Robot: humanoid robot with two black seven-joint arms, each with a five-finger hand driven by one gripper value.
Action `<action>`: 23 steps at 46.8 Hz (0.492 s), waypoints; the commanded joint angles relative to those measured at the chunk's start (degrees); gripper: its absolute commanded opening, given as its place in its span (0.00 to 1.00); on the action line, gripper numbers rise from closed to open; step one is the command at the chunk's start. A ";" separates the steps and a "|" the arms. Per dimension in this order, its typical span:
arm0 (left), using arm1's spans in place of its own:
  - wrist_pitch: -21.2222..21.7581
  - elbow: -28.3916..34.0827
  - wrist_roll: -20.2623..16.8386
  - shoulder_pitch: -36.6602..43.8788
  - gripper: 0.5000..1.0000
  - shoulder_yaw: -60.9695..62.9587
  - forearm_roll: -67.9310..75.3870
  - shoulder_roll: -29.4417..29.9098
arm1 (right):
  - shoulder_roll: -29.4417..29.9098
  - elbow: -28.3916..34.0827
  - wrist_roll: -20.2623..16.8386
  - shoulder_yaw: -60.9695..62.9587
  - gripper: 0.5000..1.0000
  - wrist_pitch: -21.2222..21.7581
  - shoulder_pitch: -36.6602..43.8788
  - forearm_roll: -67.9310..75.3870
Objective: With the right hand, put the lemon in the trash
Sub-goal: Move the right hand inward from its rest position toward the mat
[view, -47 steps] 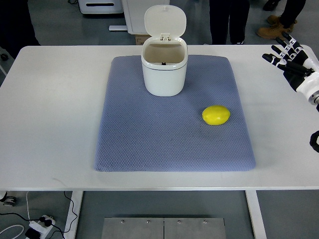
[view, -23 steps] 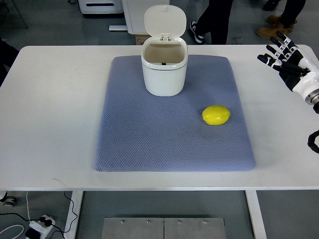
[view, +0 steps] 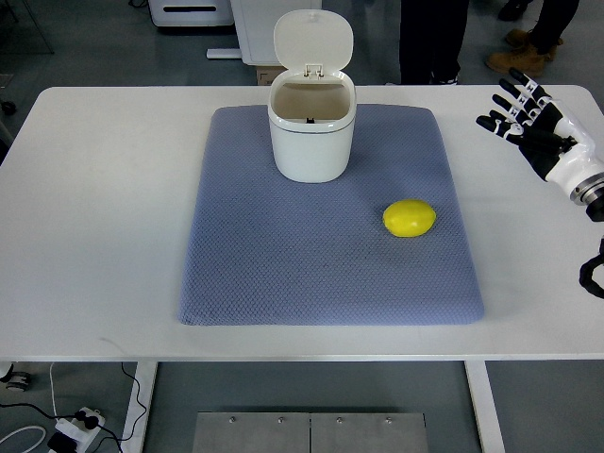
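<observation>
The right hand is held above the desk, fingers spread and empty. The lemon, being round, could be nudged off the mat by a misjudged grasp.

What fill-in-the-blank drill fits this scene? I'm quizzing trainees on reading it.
1. The lemon lies on the ____ mat.
2. The trash bin has its lid ____.
3. The right hand holds ____, fingers spread.
4. The lemon's colour is ____.

Missing words: blue; open; nothing; yellow
</observation>
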 commanded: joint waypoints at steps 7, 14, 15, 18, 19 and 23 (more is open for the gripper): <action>0.01 0.00 -0.02 0.02 1.00 0.05 -0.01 0.00 | -6.51 5.54 0.75 -3.58 1.00 -0.10 -0.08 -3.81; -0.08 0.00 -0.02 0.02 1.00 0.05 -0.01 0.00 | -10.55 8.18 0.84 -6.48 1.00 -0.19 0.01 -6.53; -0.08 0.00 -0.02 0.02 1.00 -0.04 -0.01 0.00 | -11.16 8.44 0.93 -6.83 1.00 -0.28 0.01 -7.14; -0.08 0.00 -0.02 0.02 1.00 0.05 -0.01 0.00 | -12.66 9.14 1.37 -7.80 1.00 -0.37 0.01 -9.43; -0.08 0.00 -0.02 0.02 1.00 0.05 -0.01 0.00 | -13.10 9.32 1.46 -7.97 1.00 -0.45 0.01 -10.22; 0.01 0.00 -0.02 0.02 1.00 0.05 -0.01 0.00 | -14.59 9.50 1.55 -9.29 1.00 -0.63 0.10 -13.21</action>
